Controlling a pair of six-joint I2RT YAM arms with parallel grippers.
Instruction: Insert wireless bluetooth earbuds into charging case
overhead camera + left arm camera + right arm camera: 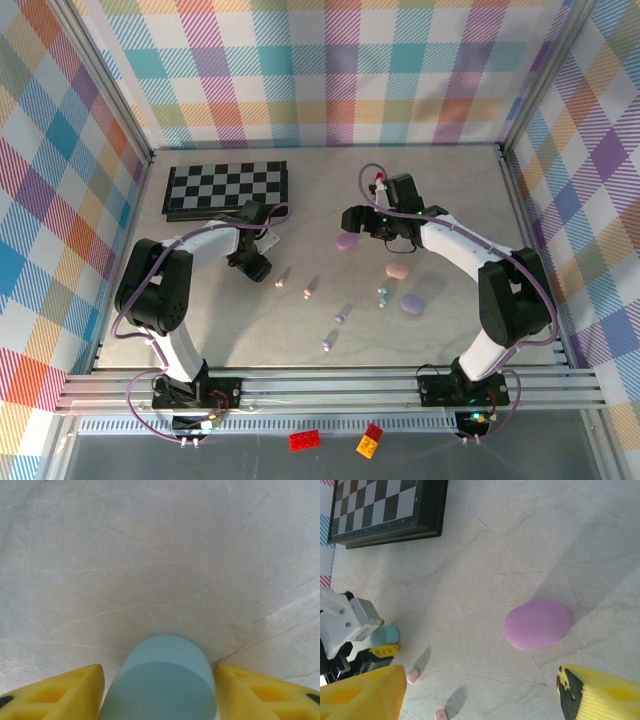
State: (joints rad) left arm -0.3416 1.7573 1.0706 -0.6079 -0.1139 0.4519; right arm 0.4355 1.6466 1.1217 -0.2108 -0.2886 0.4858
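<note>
A light blue charging case (165, 680) lies on the marble table between the yellow fingers (75, 690) of my left gripper (159, 672), which have not yet closed on it. The same case (386, 634) shows in the right wrist view. My left gripper (255, 265) is low at centre left. My right gripper (352, 220) stands open over a purple case (538, 623), which lies just ahead of its fingers, untouched. Two pink earbuds (413, 675) lie near the left arm. Further earbuds (340, 316) in pink, blue and purple are scattered mid-table.
A chessboard (226, 188) lies at the back left. A pink case (398, 269) and another purple case (412, 303) rest at the right. Red (304, 439) and yellow (370, 441) bricks sit below the front rail. Plaid walls surround the table.
</note>
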